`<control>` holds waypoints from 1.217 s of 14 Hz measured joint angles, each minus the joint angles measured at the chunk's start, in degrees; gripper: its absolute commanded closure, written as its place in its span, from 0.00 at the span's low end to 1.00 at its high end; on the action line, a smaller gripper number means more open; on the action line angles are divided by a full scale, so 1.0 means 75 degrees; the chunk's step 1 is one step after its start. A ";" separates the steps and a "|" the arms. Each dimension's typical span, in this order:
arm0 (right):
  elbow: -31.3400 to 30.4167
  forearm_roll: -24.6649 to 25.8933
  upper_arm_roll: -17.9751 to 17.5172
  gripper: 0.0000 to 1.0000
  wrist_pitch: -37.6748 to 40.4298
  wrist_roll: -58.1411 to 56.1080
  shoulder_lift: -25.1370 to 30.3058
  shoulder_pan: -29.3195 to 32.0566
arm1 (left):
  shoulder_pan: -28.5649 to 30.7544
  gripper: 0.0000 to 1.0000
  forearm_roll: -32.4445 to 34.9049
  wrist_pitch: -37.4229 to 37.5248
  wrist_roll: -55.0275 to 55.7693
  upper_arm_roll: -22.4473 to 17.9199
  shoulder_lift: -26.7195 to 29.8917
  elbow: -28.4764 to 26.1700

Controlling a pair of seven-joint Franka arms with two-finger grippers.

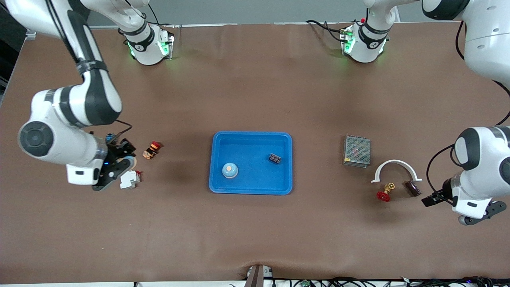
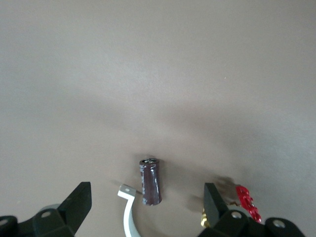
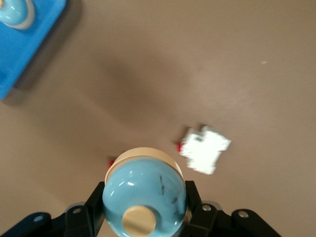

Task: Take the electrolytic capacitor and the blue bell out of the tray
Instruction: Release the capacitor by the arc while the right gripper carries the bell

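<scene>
A dark brown capacitor (image 1: 412, 188) lies on the table toward the left arm's end, beside a white arc clamp (image 1: 395, 169). My left gripper (image 1: 479, 214) is open close to it, holding nothing. In the left wrist view the capacitor (image 2: 150, 181) lies on its side, ahead of the open left gripper (image 2: 146, 193) and in line with its gap, touching neither finger. My right gripper (image 1: 119, 165) is shut on a light blue bell (image 3: 144, 192) with a cream base, over the table at the right arm's end. A blue tray (image 1: 217, 187) sits mid-table.
In the tray are another blue bell (image 1: 230, 170) and a small dark part (image 1: 274, 158). A white breaker (image 1: 130, 179) and a red-orange push button (image 1: 152, 150) lie by the right gripper. A metal power supply (image 1: 356, 150) and a red valve (image 1: 385, 193) lie near the capacitor.
</scene>
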State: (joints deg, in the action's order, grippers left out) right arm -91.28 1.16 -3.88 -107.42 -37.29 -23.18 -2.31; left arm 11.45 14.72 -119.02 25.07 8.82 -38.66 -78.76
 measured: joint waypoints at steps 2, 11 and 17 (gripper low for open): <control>-0.0022 0.0003 0.0002 0.66 -0.0495 -0.0963 -0.0206 0.0395 | 0.0004 0.00 0.0000 0.0167 -0.0178 0.0034 0.0301 0.0008; -0.0056 0.0010 0.0008 0.67 -0.2298 -0.3725 -0.1594 0.1625 | 0.0037 0.00 -0.0035 0.0942 -0.0688 0.0218 0.1470 0.0013; -0.0073 0.0010 0.0009 0.67 -0.3202 -0.4597 -0.2240 0.1878 | 0.0119 0.00 -0.0554 0.2108 -0.1256 0.0233 0.2513 0.0034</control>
State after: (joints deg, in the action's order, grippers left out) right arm -91.82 1.23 -3.81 -131.43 -71.77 -39.98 11.78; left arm 12.34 10.56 -103.21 15.65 10.57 -19.81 -78.50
